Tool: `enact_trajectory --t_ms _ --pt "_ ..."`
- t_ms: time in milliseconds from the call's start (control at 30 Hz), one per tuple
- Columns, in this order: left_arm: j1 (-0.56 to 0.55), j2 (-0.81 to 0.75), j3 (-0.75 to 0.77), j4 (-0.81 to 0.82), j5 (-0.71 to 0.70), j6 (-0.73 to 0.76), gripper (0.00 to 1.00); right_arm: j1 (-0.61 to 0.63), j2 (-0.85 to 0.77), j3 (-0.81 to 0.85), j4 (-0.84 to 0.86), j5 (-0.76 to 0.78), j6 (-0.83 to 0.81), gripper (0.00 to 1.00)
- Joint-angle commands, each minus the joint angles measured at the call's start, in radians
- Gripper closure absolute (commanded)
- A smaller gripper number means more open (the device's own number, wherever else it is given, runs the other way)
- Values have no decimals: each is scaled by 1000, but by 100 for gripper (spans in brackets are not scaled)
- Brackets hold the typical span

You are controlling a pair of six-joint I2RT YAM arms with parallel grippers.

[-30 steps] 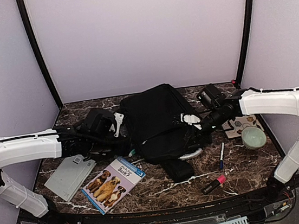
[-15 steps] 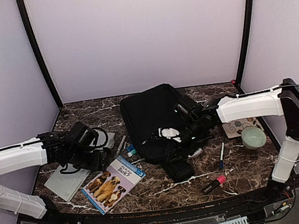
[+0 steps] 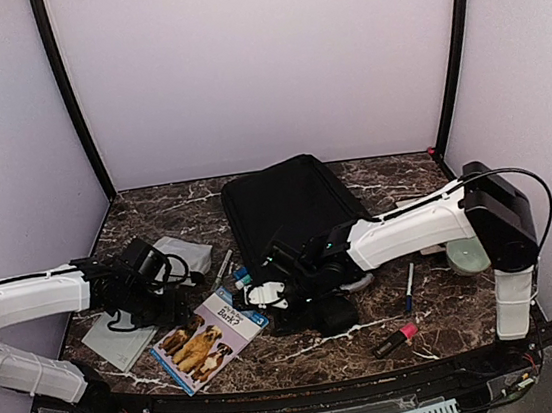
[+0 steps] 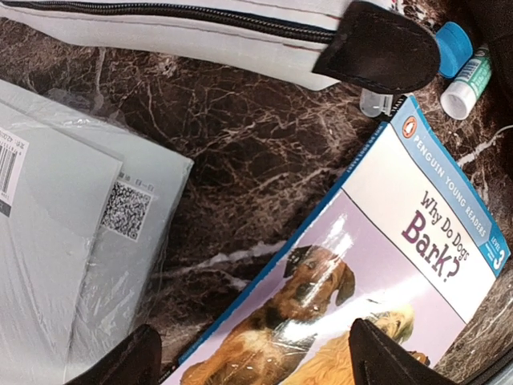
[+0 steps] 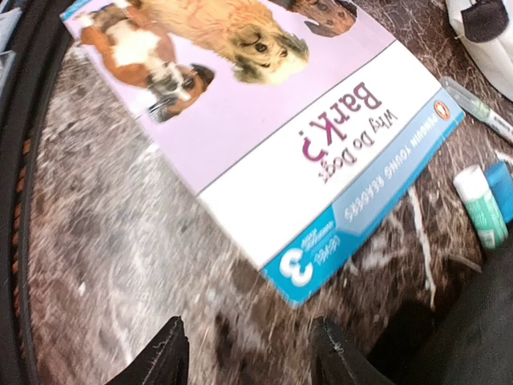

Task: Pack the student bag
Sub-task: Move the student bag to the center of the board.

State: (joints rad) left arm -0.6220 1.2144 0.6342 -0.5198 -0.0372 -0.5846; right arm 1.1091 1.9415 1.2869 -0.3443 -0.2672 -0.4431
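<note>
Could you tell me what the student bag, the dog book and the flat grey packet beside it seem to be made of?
The student bag looks like matte black fabric, soft and slumped. The dog book is paper with a glossy cover; glare shows on it. The flat grey packet is probably card or paper in clear plastic film, which wrinkles and shines.

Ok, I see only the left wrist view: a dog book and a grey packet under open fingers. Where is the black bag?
Observer: The student bag lies in the middle of the table, beyond the book and to its right.
Operator: Is the right gripper near?
Observer: Yes, it hangs open at the book's blue corner, holding nothing.
Operator: What lies further right?
Observer: A pen, a pink-capped marker and a green cup.
</note>
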Motion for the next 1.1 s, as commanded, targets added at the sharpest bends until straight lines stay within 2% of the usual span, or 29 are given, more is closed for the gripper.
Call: enact_trajectory --t_ms 0,233,400,567,900,1000,1067 --pt "36 27 -36 58 22 19 17 27 91 101 16 90 43 48" --pt "39 93 -44 99 50 55 18 21 182 177 9 174 139 47" --pt "39 101 -59 147 145 69 20 -24 222 226 0 176 185 47" --pt "39 110 -55 115 233 40 26 -60 253 272 -12 196 196 48" --pt "39 -139 -166 148 444 -188 37 -82 272 297 -18 228 196 48" --pt "39 -195 -186 131 450 -234 39 -94 260 305 -30 253 196 48" --pt "39 -219 -188 68 406 -251 40 -111 234 296 -27 264 194 47"
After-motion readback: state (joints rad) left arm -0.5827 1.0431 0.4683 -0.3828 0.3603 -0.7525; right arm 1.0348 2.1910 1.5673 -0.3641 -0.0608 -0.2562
